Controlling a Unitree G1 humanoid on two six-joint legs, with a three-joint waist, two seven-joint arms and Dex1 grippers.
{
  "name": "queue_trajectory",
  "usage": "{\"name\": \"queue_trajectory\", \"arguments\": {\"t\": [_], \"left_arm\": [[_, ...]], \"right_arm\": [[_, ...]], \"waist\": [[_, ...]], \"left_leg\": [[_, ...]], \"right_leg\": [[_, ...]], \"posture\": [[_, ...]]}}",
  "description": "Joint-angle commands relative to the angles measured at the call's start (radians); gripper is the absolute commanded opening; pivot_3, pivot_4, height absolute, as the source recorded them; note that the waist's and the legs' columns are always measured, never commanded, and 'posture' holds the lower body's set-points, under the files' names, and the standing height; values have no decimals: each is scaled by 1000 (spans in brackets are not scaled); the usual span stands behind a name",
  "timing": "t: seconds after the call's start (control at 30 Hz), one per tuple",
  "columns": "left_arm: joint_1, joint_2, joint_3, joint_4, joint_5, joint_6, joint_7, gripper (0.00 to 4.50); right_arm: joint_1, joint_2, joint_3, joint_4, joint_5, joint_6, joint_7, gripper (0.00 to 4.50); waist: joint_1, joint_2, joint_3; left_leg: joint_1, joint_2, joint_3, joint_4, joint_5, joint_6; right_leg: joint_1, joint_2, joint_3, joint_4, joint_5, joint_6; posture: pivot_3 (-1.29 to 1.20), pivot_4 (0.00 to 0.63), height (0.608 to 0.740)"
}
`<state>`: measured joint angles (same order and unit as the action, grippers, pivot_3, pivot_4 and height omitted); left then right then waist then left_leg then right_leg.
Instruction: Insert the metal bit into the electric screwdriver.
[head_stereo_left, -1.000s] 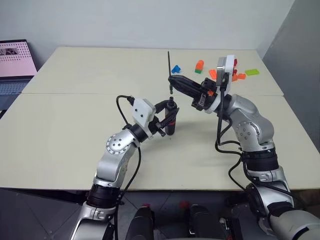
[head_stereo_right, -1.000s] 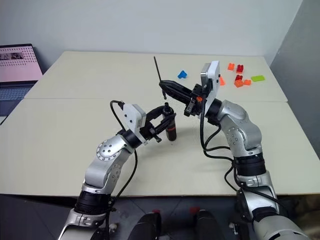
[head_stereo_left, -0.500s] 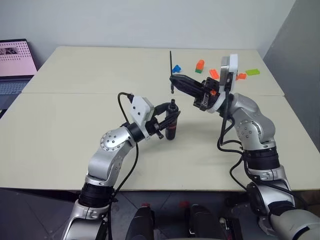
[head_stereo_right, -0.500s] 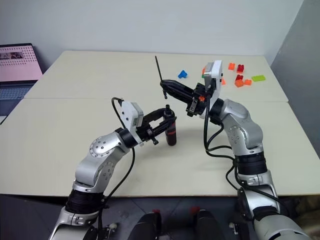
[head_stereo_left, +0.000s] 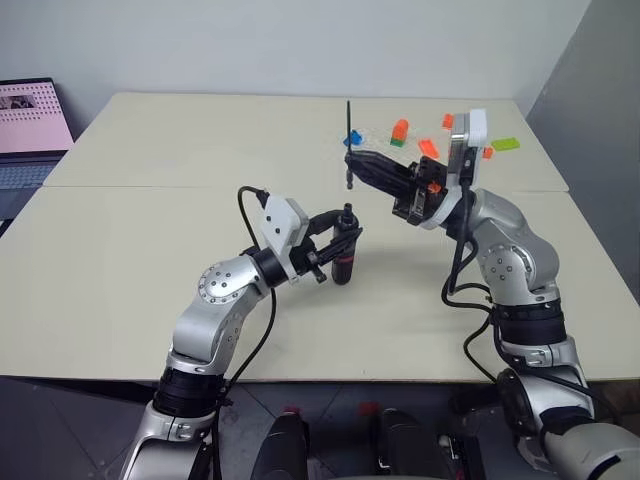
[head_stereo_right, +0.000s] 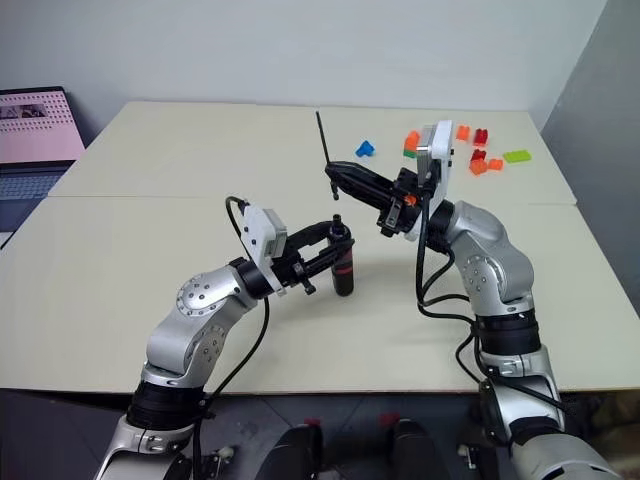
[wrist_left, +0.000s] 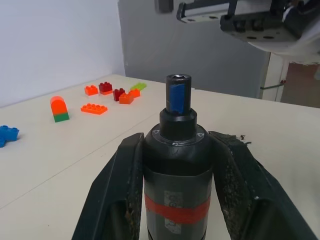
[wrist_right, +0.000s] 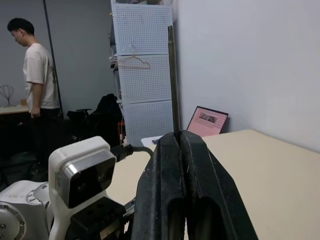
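two black-fingered grippers are raised over the pale beige table, each clamped on one part of the job. the left gripper is clenched around the slim black pen-shaped electric screwdriver with its red band, holding it upright with its lower end well clear of the table surface; in the left wrist view the fingers press both sides of the black barrel just above the red band, and the small blue tip with its open socket faces upward. the right gripper is pinched tight on the thin straight grey metal bit, which stands close to vertical, most of its length rising above the fingertips and a short end poking out below them. measured from the screwdriver, the bit sits above and slightly to the robot's right, clearly apart from the socket and not inserted. beyond the screwdriver, toward the far right corner of the table, lie scattered coloured toy bricks in orange, red, blue and green. an open laptop with a pink screen sits well to the left of the screwdriver, off the table's left edge. behind the bit in the right wrist view, a person in a white t-shirt stands by a white pegboard panel.
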<state>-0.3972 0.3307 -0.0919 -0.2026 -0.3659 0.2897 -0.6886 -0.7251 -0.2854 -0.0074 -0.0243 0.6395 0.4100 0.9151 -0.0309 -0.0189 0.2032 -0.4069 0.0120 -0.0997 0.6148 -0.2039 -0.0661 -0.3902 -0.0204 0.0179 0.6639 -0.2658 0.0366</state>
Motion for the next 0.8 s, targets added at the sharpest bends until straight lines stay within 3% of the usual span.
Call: {"name": "queue_trajectory", "arguments": {"t": [0.03,0.8], "left_arm": [[6,6,15,-8,7,-20,1,1622],[12,20,30,1,-6,-8,-2,1622]], "right_arm": [[5,-9,-5,-41,7,1,7,0],[7,39,6,-114,18,8,-56,0]], "waist": [[0,0,0],[0,0,0]], "left_leg": [[0,0,0,0,0,0],[1,0,0,0,0,0]], "right_leg": [[0,0,0,0,0,0],[0,0,0,0,0,0]], "posture": [[0,150,740],[0,150,740]]}}
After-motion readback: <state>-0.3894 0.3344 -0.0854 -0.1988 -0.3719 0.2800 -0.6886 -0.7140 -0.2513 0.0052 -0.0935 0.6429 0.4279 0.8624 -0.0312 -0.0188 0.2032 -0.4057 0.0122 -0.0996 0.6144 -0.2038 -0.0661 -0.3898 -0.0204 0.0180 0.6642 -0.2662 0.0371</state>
